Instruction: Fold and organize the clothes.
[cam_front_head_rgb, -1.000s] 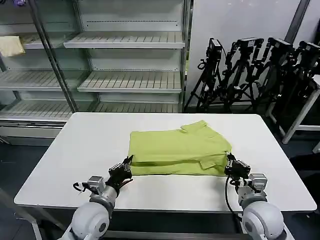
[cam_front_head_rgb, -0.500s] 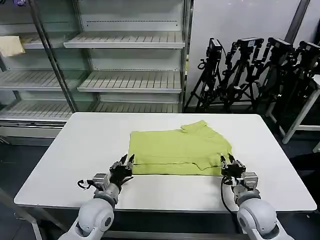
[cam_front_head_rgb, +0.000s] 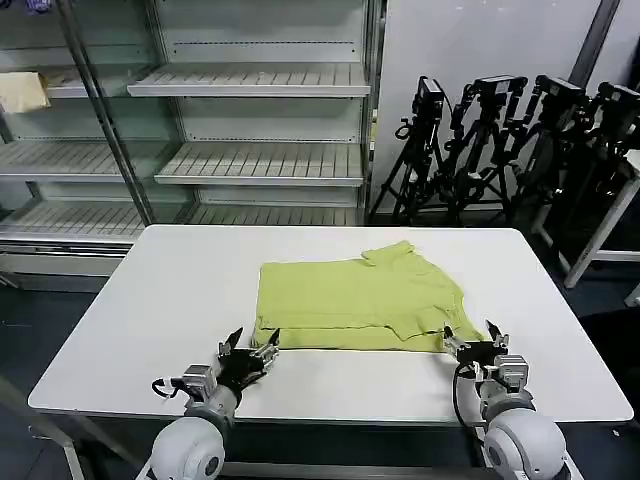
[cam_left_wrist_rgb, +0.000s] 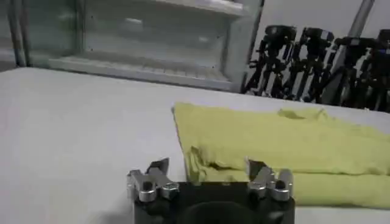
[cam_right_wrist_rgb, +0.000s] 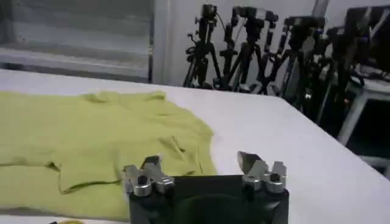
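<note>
Right now your lime-green shirt (cam_front_head_rgb: 355, 306) lies folded into a rough rectangle on the white tabletop (cam_front_head_rgb: 160, 300), about midway between its left and right edges and between its near and far ones. Its small collar (cam_front_head_rgb: 392, 252) points toward the far right corner, and a sleeve flap sits folded over at the near right corner of the bundle.

Your left gripper (cam_front_head_rgb: 250, 347) hovers low over the tabletop by the near edge, just beside the shirt's near left corner, fingers spread and holding nothing. From the left wrist camera, the shirt (cam_left_wrist_rgb: 286, 152) lies just beyond the parted fingertips of the left gripper (cam_left_wrist_rgb: 207, 171).

Your right gripper (cam_front_head_rgb: 474, 338) sits just off the shirt's near right corner, fingers likewise spread and empty. From the right wrist camera, the cloth (cam_right_wrist_rgb: 91, 146) sits ahead of the right gripper (cam_right_wrist_rgb: 201, 164), not between its fingers.
</note>
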